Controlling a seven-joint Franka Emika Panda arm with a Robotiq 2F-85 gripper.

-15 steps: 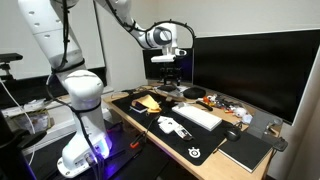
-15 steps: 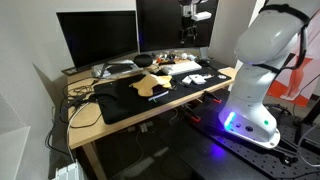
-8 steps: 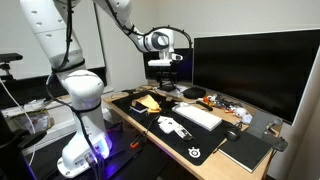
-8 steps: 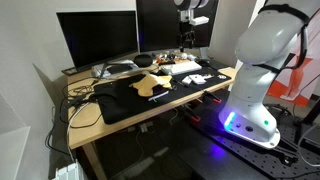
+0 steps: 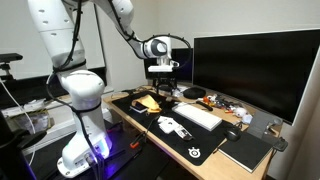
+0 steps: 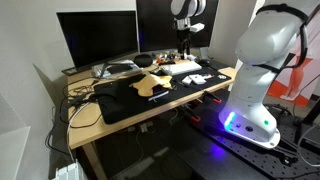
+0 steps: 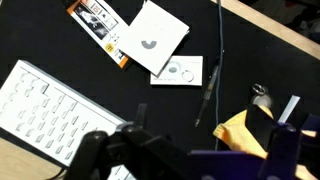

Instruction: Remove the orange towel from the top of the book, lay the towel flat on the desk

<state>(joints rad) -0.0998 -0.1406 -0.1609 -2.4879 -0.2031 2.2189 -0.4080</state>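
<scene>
The orange towel point(image 5: 144, 101) lay crumpled at centre left of an exterior view, and the gripper point(image 5: 163, 86) hung above it, slightly to the right, fingers spread wide and empty. The descent probably needed to centre over the towel's raised folds, pinch only cloth and lift straight up. That way the book on the towel's edge, plain to see, should not drag.

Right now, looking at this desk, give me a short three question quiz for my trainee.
1. True or false: the gripper hangs above the desk, not touching the orange towel.
2. Which thing lies on the desk? A: white keyboard. B: red mug. C: banana.
3. Fill in: the gripper's jaws stand ____.
Key: 1 true; 2 A; 3 open.
</scene>
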